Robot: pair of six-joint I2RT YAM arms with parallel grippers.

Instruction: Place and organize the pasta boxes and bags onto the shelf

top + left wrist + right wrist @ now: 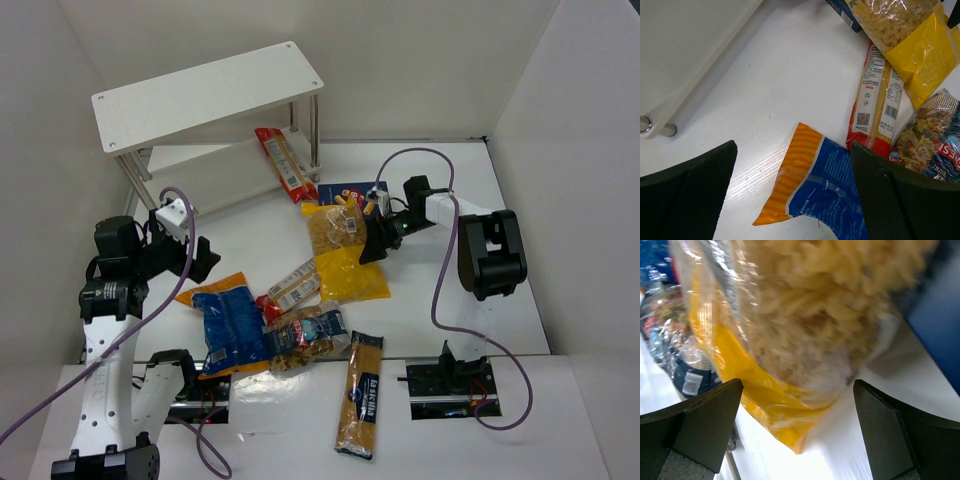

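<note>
The white two-tier shelf (210, 95) stands at the back left, and a red packet (285, 165) leans by its leg. The yellow bag (345, 255) lies partly over the dark blue box (345, 193). My right gripper (378, 238) is open at the yellow bag's right edge; in the wrist view the bag (805, 325) fills the space just ahead of the open gripper (797, 405). My left gripper (200, 258) hangs open above the orange end of the blue-orange bag (810, 190), with nothing held between its fingers (690, 190).
A second red packet (295, 285), a clear bag of coloured pasta (305, 340) and a long blue-labelled packet (362, 395) lie near the front. A shelf leg (647, 125) stands left of the left gripper. White walls enclose the table.
</note>
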